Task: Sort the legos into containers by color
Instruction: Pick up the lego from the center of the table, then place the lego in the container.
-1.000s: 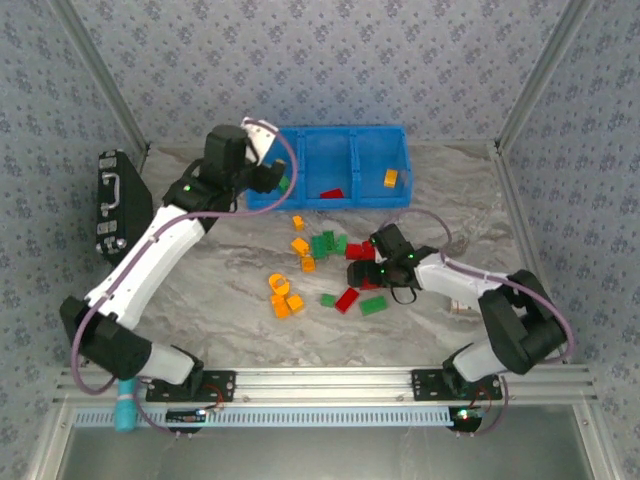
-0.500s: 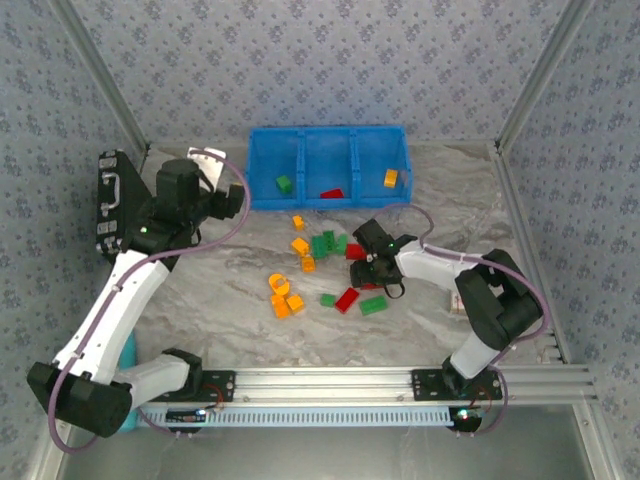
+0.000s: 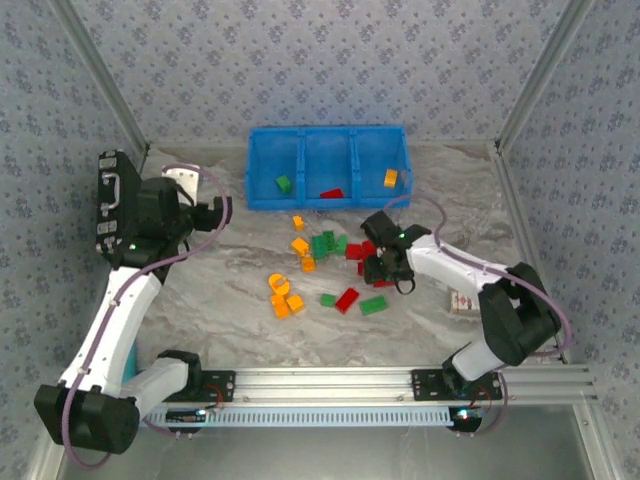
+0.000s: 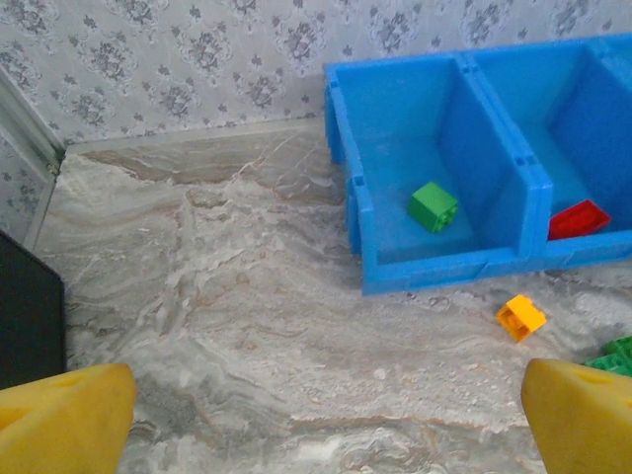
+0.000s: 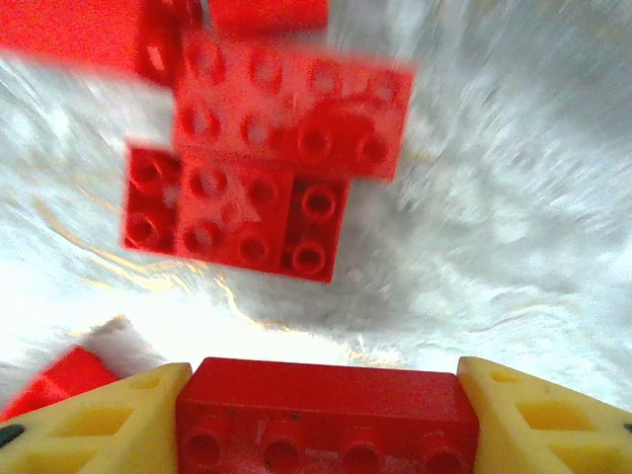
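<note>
One red brick [image 5: 326,413] is sitting lengthwise between the yellow fingers [image 5: 109,430] of the right gripper [image 5: 326,439]. Both pads are pressing on its short end faces, so the claw is pinching it. From above, this gripper [image 3: 380,265] is working low over the table [image 3: 230,290], among the loose legos [image 3: 325,243], with two more red ones [image 5: 237,212] lying just beyond.

Left gripper [image 4: 321,434] is standing spread wide and holding nothing, near the blue bin [image 4: 355,207]. Its left compartment is holding a green brick [image 4: 433,205], and the middle one a red piece [image 4: 578,217]. From above, an orange-yellow piece [image 3: 391,178] is lying in the right compartment.

Handling, judged:
- The brick is looking light, stiff and unbreakable, so firm pressure should do no harm.
- Smooth plastic walls are probably slippery, and an end-to-end pinch may be letting it pivot.
- Flat side walls, below the studs, are looking like the safest place to hold.
</note>
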You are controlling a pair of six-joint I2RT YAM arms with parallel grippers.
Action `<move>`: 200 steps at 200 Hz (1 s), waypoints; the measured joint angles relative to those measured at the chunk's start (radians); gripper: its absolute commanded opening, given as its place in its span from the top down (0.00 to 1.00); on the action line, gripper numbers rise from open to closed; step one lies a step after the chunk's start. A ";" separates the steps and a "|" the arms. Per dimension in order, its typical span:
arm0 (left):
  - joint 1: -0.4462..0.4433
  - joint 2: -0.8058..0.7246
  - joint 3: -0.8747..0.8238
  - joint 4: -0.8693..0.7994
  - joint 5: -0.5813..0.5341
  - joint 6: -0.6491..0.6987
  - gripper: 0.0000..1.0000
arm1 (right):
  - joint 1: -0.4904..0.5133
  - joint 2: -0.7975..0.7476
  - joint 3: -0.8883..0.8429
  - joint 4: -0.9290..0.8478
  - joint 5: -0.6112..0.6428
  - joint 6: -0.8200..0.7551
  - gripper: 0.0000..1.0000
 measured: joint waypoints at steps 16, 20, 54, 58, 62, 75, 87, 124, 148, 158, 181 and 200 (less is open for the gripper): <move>0.002 0.000 -0.010 0.020 0.044 -0.010 0.00 | -0.028 -0.013 0.106 -0.037 0.003 -0.024 0.48; 0.002 0.000 -0.015 0.026 0.057 -0.013 0.00 | -0.034 -0.012 0.136 -0.042 0.004 -0.033 0.47; 0.002 -0.029 -0.117 0.081 0.108 -0.070 0.00 | -0.078 0.056 0.431 -0.045 0.031 -0.135 0.47; 0.002 -0.043 -0.140 0.093 0.110 -0.079 0.00 | -0.082 0.071 0.463 -0.041 0.033 -0.146 0.47; 0.002 -0.056 -0.159 0.102 0.109 -0.085 0.00 | -0.087 0.090 0.499 -0.038 0.034 -0.160 0.47; 0.001 -0.111 -0.216 0.109 0.097 -0.119 0.00 | -0.098 0.161 0.602 -0.016 0.039 -0.205 0.47; 0.002 -0.154 -0.245 0.103 0.068 -0.151 0.00 | -0.105 0.234 0.690 0.004 0.040 -0.243 0.47; 0.002 -0.190 -0.238 0.028 0.082 -0.185 0.00 | -0.111 0.500 0.974 0.062 0.024 -0.327 0.47; 0.002 -0.188 -0.237 -0.039 0.196 -0.212 0.03 | -0.105 0.662 1.131 0.080 0.003 -0.354 0.46; 0.001 -0.183 -0.237 -0.056 0.242 -0.232 0.06 | -0.101 0.720 1.184 0.085 -0.002 -0.359 0.46; -0.022 -0.156 -0.251 -0.063 0.315 -0.292 0.05 | -0.090 0.828 1.269 0.090 -0.010 -0.367 0.45; -0.079 -0.136 -0.292 -0.057 0.341 -0.337 0.05 | -0.077 0.888 1.299 0.095 -0.009 -0.370 0.44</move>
